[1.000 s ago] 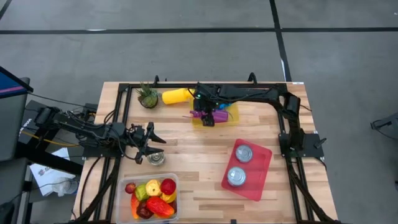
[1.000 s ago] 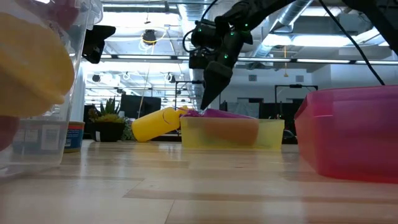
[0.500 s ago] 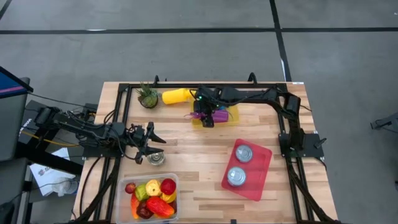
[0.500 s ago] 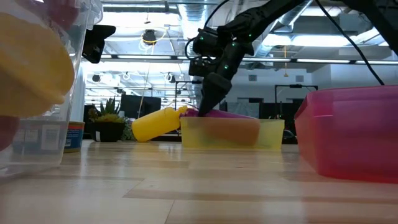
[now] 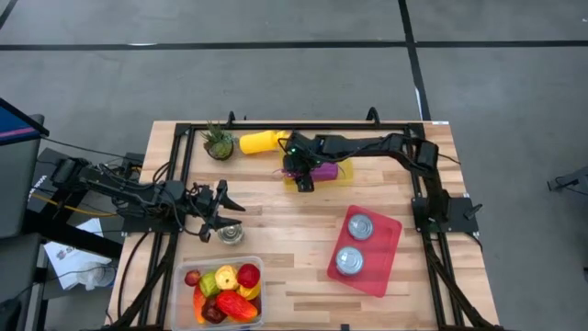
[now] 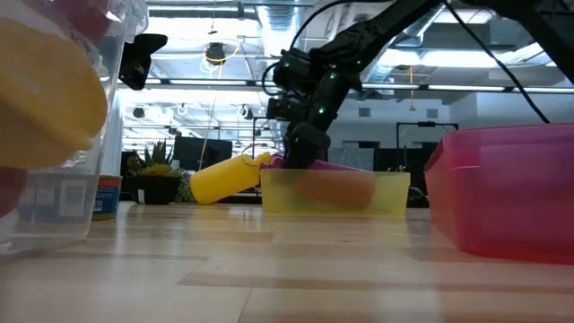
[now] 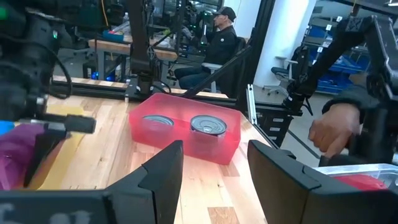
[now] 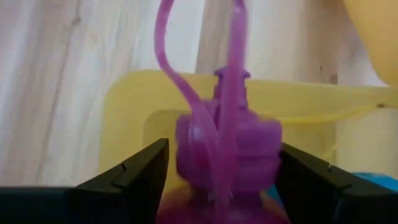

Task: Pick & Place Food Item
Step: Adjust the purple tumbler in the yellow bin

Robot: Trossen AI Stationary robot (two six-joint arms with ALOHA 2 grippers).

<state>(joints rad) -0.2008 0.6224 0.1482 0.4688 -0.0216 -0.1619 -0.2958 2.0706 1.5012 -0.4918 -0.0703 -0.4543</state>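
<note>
From above, the right pincer (image 5: 302,176) has come down lower than it was a second ago and now sits right at the purple bottle (image 5: 322,171), which lies in the yellow tray (image 5: 344,167) near the far edge of the tabletop (image 5: 294,230). That looks like the arm is getting ready to grab the bottle, so the pick has not happened yet. The left pincer (image 5: 213,221) waits well apart from the yellow tray, just beside a small can (image 5: 231,235), with its fingers apart and nothing in them. A clear box of toy fruit (image 5: 225,290) and a pink tray (image 5: 365,250) with two cans sit nearer the front. From table height, the right pincer (image 6: 305,148) dips to the rim of the yellow tray (image 6: 336,192), and a yellow bottle (image 6: 224,178) lies just beside that tray; this view shows how low the pincer is, which the top view does not. The left wrist view shows the pink tray (image 7: 186,127) and a person's hand (image 7: 333,127) beyond the tabletop, seen nowhere else. The right wrist view shows what the others hide: the purple bottle's cap (image 8: 227,152) sits between the two wide-open fingers (image 8: 134,174), not yet squeezed.
</note>
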